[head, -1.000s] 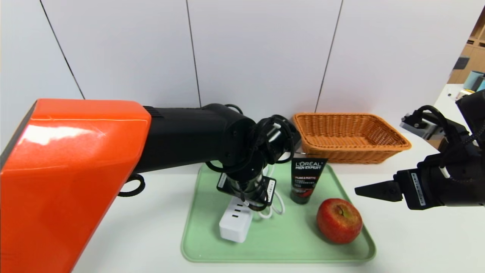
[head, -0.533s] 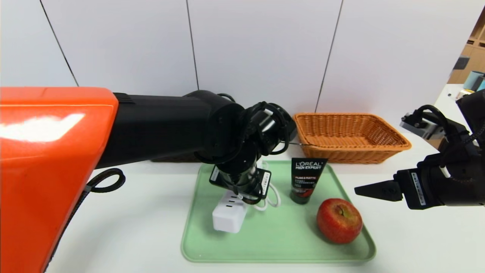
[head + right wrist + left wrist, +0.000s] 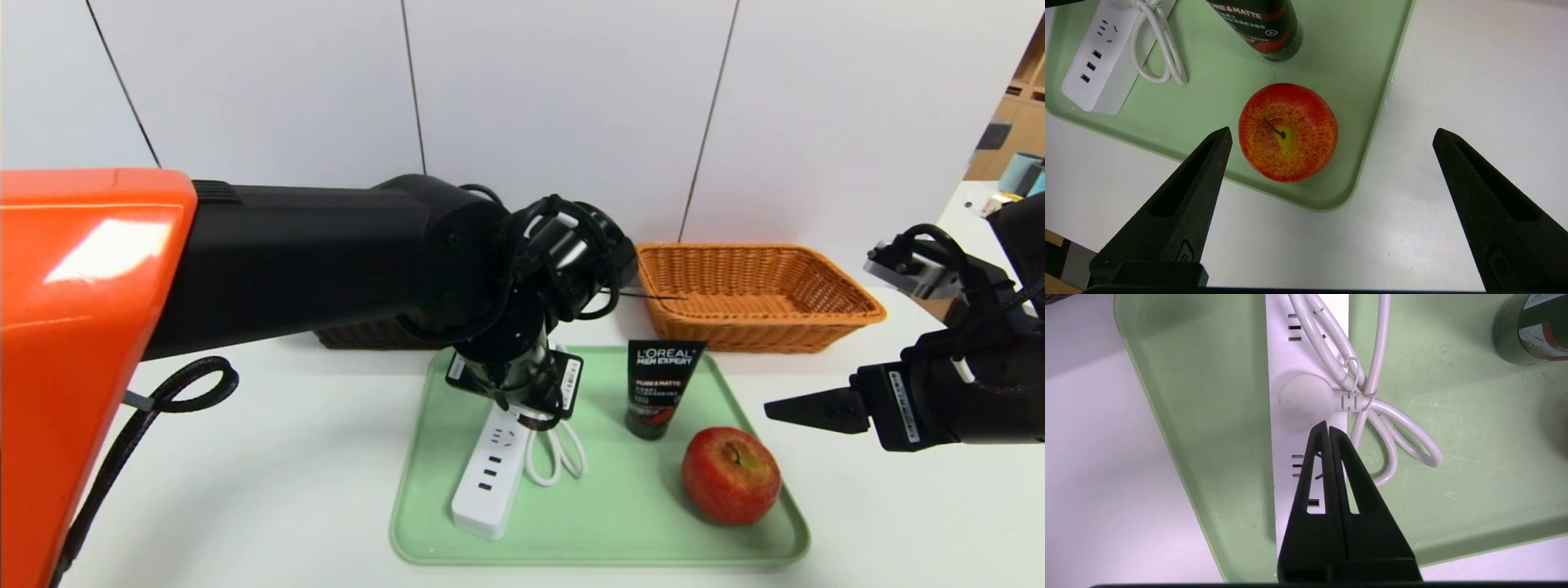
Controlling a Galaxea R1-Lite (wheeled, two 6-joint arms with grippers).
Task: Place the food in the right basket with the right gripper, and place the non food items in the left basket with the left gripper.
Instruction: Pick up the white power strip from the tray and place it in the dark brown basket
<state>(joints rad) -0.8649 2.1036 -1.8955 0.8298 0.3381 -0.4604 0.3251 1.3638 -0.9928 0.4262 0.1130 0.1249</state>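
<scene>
A white power strip (image 3: 490,472) with its coiled cable (image 3: 557,456) lies flat on the green tray (image 3: 604,523). My left gripper (image 3: 1328,428) hovers just above the strip (image 3: 1306,396), shut with nothing between its fingers. A black L'Oreal tube (image 3: 661,388) stands mid-tray, and a red apple (image 3: 731,475) sits at the tray's right front. My right gripper (image 3: 804,408) waits open to the right of the apple (image 3: 1288,130), above the table. The orange right basket (image 3: 841,298) stands behind. The dark left basket (image 3: 367,333) is mostly hidden by my left arm.
The tray's raised rim (image 3: 1306,200) runs between the apple and the bare white table (image 3: 898,523). A white panelled wall stands close behind both baskets. My bulky left arm (image 3: 310,253) reaches across the left half of the scene.
The power strip, held up by one end in the left gripper before, has dropped and now lies flat on the tray. The left jaws have closed empty. The right arm has not moved.
</scene>
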